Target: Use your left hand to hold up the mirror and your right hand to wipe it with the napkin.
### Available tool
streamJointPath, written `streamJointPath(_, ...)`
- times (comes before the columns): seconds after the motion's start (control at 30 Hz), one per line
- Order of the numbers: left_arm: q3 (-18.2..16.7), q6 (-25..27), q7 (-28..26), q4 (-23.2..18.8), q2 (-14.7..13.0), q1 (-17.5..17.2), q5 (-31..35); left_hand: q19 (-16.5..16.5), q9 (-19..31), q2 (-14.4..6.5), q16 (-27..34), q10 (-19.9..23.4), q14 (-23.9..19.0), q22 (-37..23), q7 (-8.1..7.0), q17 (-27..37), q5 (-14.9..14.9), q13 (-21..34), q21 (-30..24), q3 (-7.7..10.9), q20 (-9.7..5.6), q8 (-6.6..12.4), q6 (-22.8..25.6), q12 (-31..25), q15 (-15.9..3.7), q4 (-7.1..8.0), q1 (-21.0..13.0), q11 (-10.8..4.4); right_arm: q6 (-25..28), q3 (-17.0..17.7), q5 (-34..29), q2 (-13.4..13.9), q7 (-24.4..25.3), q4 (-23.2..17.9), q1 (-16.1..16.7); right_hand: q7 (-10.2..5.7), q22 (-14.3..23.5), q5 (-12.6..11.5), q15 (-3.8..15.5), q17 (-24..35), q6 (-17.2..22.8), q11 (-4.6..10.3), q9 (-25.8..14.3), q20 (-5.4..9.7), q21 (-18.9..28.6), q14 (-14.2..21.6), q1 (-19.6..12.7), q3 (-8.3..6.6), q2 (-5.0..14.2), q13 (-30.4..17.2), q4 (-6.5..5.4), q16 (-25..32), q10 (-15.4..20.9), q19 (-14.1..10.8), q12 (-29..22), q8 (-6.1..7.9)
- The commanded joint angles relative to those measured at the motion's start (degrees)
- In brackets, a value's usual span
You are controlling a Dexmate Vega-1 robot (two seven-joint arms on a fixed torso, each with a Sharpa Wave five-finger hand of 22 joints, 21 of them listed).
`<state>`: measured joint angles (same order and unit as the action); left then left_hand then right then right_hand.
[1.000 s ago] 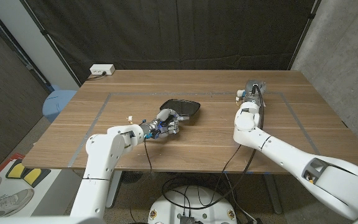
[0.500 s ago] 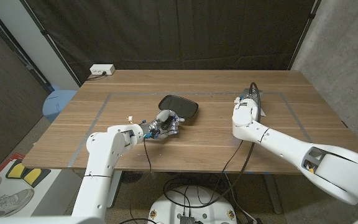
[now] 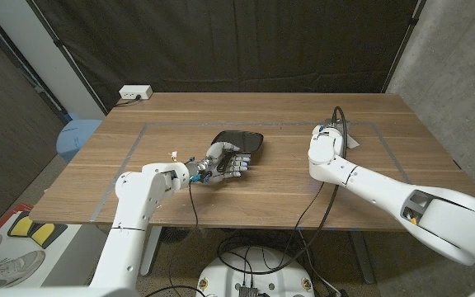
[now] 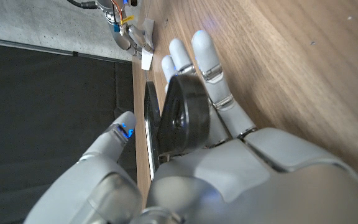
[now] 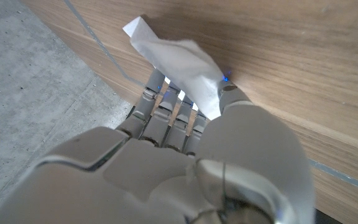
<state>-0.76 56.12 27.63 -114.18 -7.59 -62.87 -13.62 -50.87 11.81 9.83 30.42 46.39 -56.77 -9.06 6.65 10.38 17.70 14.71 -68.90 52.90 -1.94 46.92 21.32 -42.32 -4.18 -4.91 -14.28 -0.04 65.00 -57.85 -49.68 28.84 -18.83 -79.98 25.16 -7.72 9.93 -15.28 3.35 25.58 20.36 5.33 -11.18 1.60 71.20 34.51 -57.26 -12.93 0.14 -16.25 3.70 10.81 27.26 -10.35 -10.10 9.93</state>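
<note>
The dark rounded mirror [image 3: 239, 141] sits tilted on the table a little left of centre. My left hand [image 3: 223, 165] is right in front of it with its fingers stretched out. In the left wrist view the mirror's black back piece [image 4: 185, 115] lies against those fingers [image 4: 207, 59]. The thumb [image 4: 114, 140] is on the other side of the mirror's thin rim [image 4: 149, 124], and no closed grip shows. My right hand [image 5: 185, 155] pinches the white napkin [image 5: 179, 62] between thumb and fingers, just above the wood. My right arm [image 3: 326, 153] hides that hand in the head view.
A white power box [image 3: 135, 92] sits at the table's far left edge. A blue stool [image 3: 77, 136] stands beside the table's left side. A taped rectangle [image 3: 138, 140] marks the wood. Black cables trail from both wrists.
My left hand's fingers, curled before, are now stretched out under the mirror's near side. The mirror has tilted slightly. My right arm has turned a little at the table's far right.
</note>
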Motion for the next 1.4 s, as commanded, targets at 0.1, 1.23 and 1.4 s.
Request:
streamJointPath(0.1,1.88,-2.43,6.18,2.4,-4.85,2.02,0.01,4.55,-0.43,1.84,-8.53,-13.46,12.95,-0.23,-1.82,-0.28,-7.97,-3.29,9.87,-8.56,5.61,-5.81,-9.02,11.63,3.49,-4.44,1.81,2.35,-0.16,1.35,0.03,0.36,0.4,-2.56,0.72,0.49,0.2,-1.13,4.22,-0.95,-3.3,-1.32,0.02,-1.17,-1.37,-4.27,6.64,3.46,-2.48,1.21,-2.27,-0.41,-3.6,2.21,-0.76,0.42)
streamJointPath(1.23,-3.4,-3.4,8.13,-6.77,-13.13,-4.71,-0.14,27.64,-0.15,-5.49,-19.27,-38.63,43.17,-1.04,-1.04,0.59,-5.87,-2.72,36.43,-17.22,13.17,-23.76,-31.04,30.5,9.46,-4.72,-17.29,6.49,3.87,3.56,-3.26,-1.6,11.3,-11.26,6.51,1.13,0.24,-3.27,5.59,-3.23,-4.54,-0.71,0.13,-0.62,-4.9,-4.32,12.83,8.93,-4.71,3.45,-5.02,1.7,-2.4,2.62,-3.54,1.87)
streamJointPath(1.4,-4.69,-3.74,7.37,-7.81,-12.37,-5.87,0.12,32.21,-0.05,-6.79,-20.07,-44.23,48.49,-1.06,-0.73,1.05,-6.81,-2.52,39.55,-19.17,13.69,-26.41,-34.47,31.57,11.19,-2.67,-17.65,7.94,5.15,2.16,-4.77,-1.41,10.1,-11.41,5.31,1.02,0.22,-3.43,4.96,-3.46,-4.64,-0.88,0.15,-0.86,-5.51,-5.49,13.32,9.41,-4.79,3.62,-5.28,1.2,-3.22,3.39,-3.23,1.71)
